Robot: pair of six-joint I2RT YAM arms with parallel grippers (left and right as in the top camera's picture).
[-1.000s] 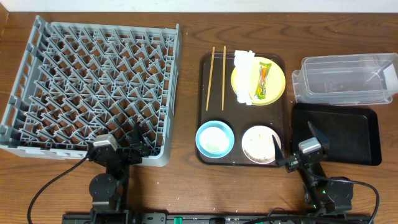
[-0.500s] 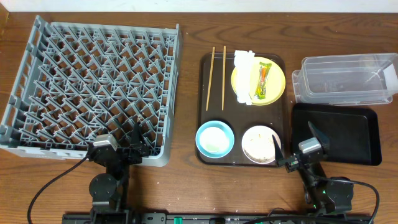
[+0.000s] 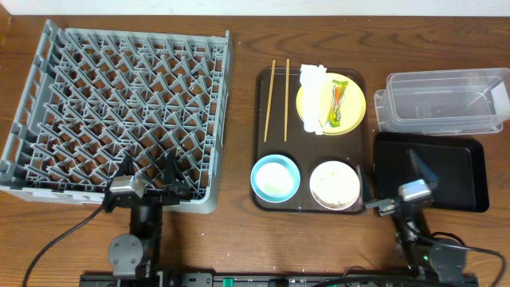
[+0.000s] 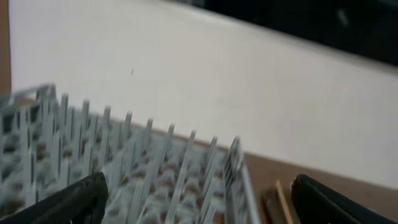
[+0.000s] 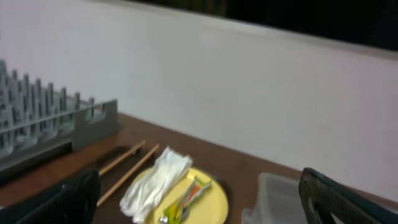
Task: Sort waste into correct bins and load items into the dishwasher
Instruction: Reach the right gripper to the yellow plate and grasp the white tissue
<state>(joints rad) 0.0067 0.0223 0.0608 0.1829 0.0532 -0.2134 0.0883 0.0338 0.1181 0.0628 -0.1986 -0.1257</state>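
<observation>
The grey dish rack (image 3: pixel 119 104) fills the left of the table and also shows in the left wrist view (image 4: pixel 155 174). On the brown serving tray (image 3: pixel 263 135) lie two chopsticks (image 3: pixel 271 100), a yellow plate (image 3: pixel 355 100) with a white napkin (image 3: pixel 312 96) and a green-and-orange wrapper (image 3: pixel 338 104), a light-blue bowl (image 3: pixel 275 177), and a white bowl (image 3: pixel 335 185) with pale scraps. The clear tub (image 3: pixel 442 100) and black tray (image 3: pixel 446 171) are at the right. My left gripper (image 3: pixel 149 169) is open at the rack's near edge. My right gripper (image 3: pixel 396 183) is open by the black tray. No cup shows.
The right wrist view shows the chopsticks (image 5: pixel 121 165), napkin (image 5: pixel 155 180), wrapper (image 5: pixel 186 196), plate (image 5: pixel 211 199) and clear tub (image 5: pixel 273 193) ahead of the open fingers (image 5: pixel 199 208). The left wrist view looks over the rack between its open fingers (image 4: pixel 199 205). A pale wall stands behind.
My left wrist has shifted slightly left at the rack's near edge. My right wrist has moved right and up, so the white bowl is uncovered. Both grippers stay open.
</observation>
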